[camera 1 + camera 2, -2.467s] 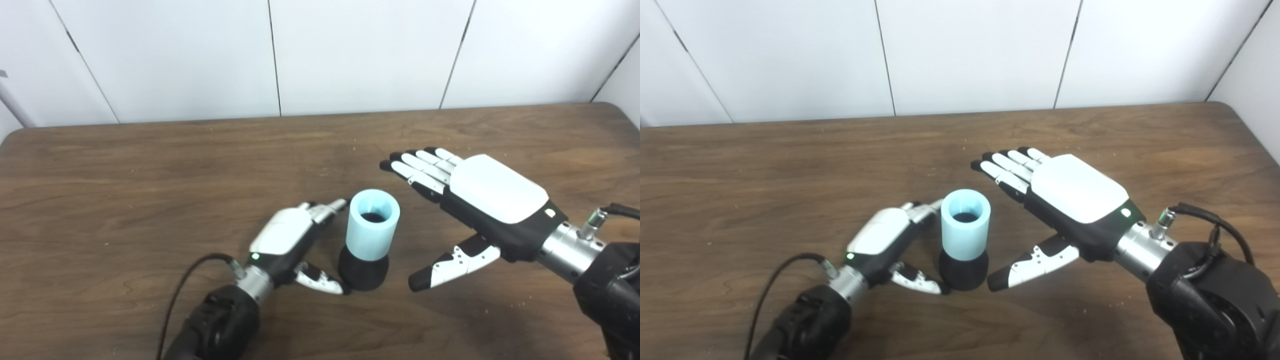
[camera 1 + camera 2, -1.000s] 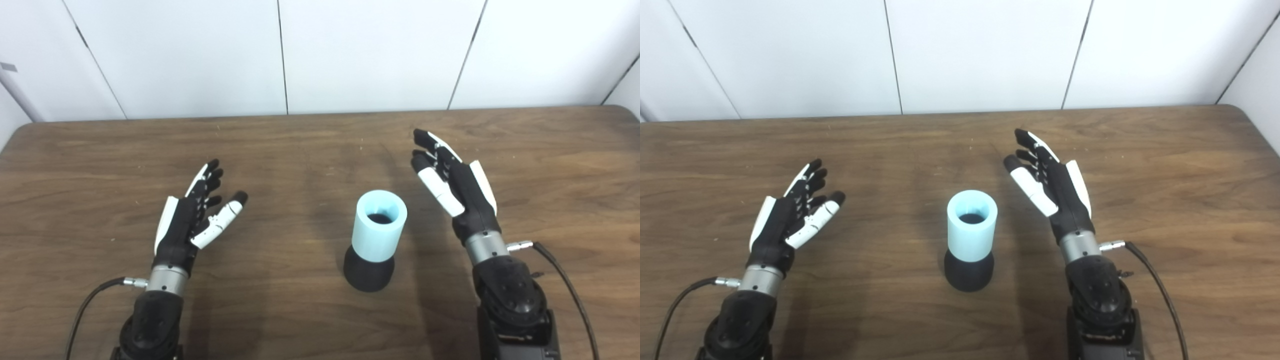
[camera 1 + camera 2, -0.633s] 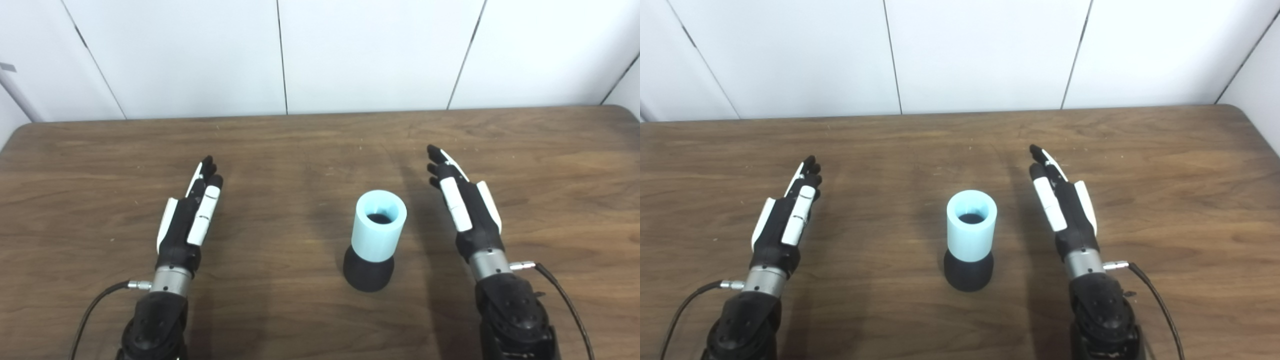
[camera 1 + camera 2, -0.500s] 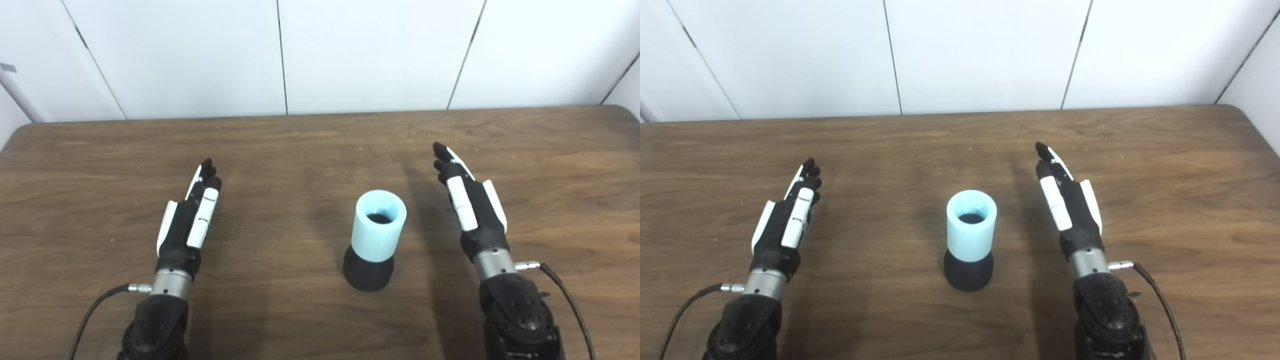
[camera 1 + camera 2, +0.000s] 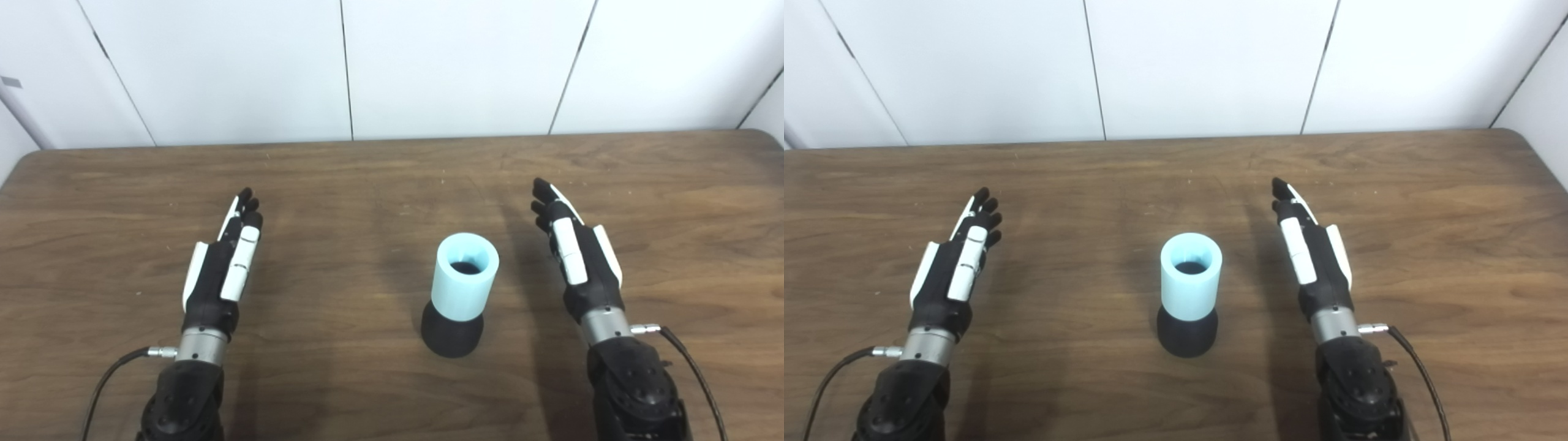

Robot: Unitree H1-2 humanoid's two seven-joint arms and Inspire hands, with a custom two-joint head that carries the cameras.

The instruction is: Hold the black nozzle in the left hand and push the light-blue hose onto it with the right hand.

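Light-blue hose (image 5: 464,277) sits upright on the black nozzle (image 5: 451,334) mid-table (image 5: 367,177), left hand (image 5: 219,275) and right hand (image 5: 579,257) flat, empty, well apart; hose looks light, probably rigid, so the flared nozzle base is the grip point.
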